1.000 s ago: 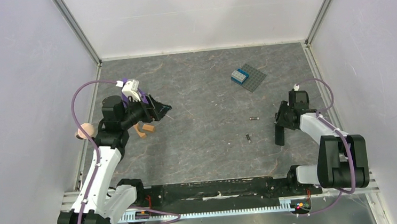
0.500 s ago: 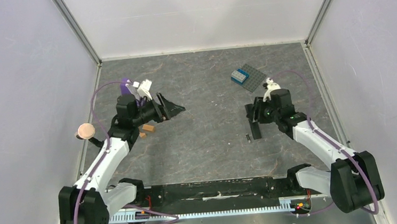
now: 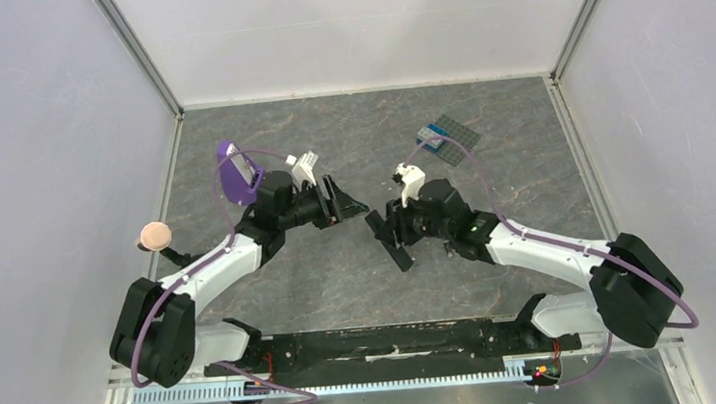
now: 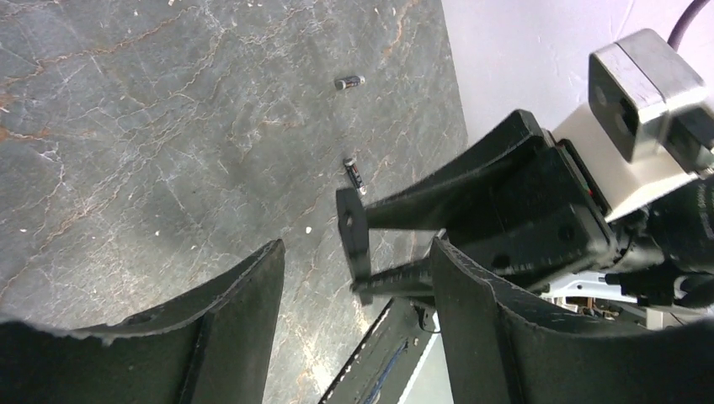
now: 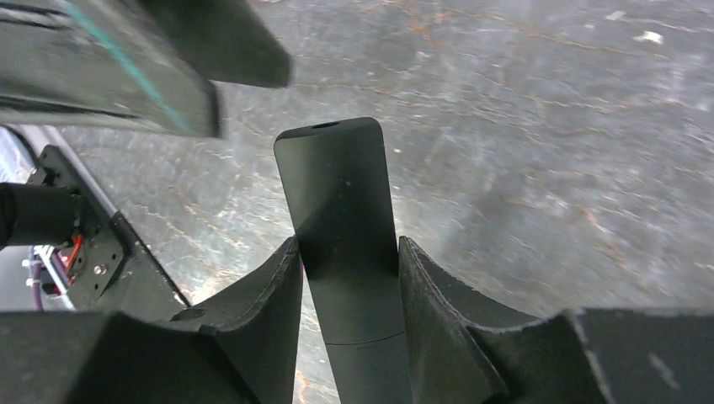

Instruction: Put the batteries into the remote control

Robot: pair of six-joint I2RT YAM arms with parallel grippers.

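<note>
The remote control (image 3: 403, 258) is a slim black bar held in my right gripper (image 3: 394, 236), which is shut on it above the table's middle. In the right wrist view the remote (image 5: 337, 194) sticks out forward between my fingers (image 5: 269, 295). My left gripper (image 3: 347, 203) is open and empty, facing the remote's far end from a short way off. In the left wrist view the remote's end (image 4: 352, 240) shows between my open fingertips (image 4: 261, 278), apart from them. Two batteries (image 4: 349, 82) (image 4: 354, 175) lie on the table beyond. In the top view my right arm hides one of them.
A dark grey studded baseplate (image 3: 460, 134) with a blue brick (image 3: 431, 139) lies at the back right. A pink wooden ball (image 3: 154, 235) sits by the left wall. The black base rail (image 3: 384, 340) runs along the near edge.
Both arms swung in toward the table's middle. The right gripper carried the remote left from the right side. The left gripper moved right, and the two now face each other closely.
</note>
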